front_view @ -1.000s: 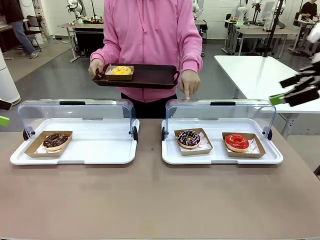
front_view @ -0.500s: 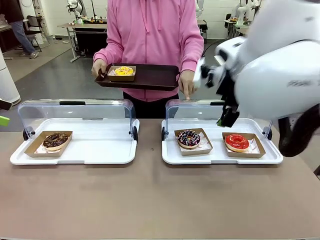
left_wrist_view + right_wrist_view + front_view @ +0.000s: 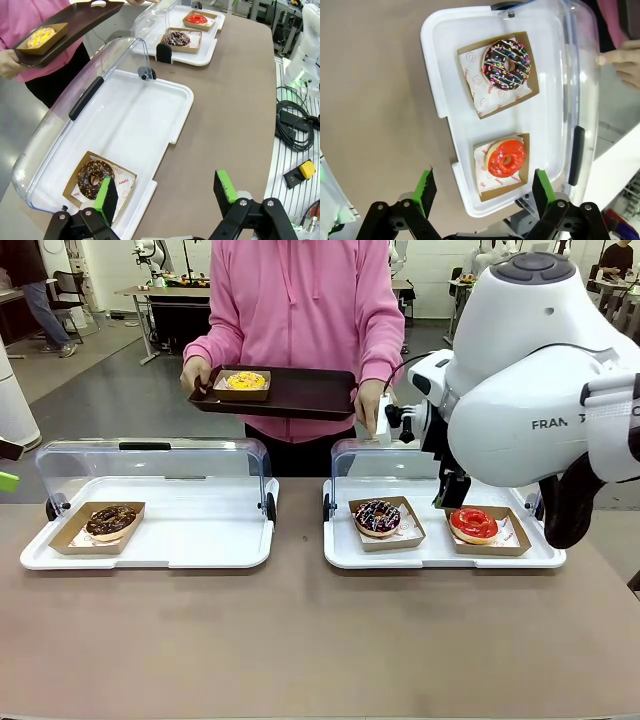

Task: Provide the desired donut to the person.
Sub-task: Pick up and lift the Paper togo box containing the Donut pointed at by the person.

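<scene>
Chocolate-iced ring donut with coloured sprinkles [image 3: 506, 64]: likely the wanted one, since the person's hand [image 3: 622, 62] points a finger at it from 3 o'clock, across the clear hinged lid [image 3: 570, 100]. It sits in a shallow brown card tray [image 3: 530, 86] on the white plastic base [image 3: 440, 60]. Judged light and soft, with icing that smears; grip the card tray by opposite edges, not the donut. Red-glazed ring donut [image 3: 506, 159] lies at its 6 o'clock.

Right gripper [image 3: 483, 186] hovers above the red one, jaws wide, empty. Left gripper [image 3: 166, 190] is equally spread and empty, near the nut-topped chocolate donut [image 3: 95, 178].

The front view adds the pink-hooded person [image 3: 300, 300] holding a dark serving tray [image 3: 310, 395] with a yellow-iced donut [image 3: 245, 381]. The right wrist view gives the card tray's outline from above.
</scene>
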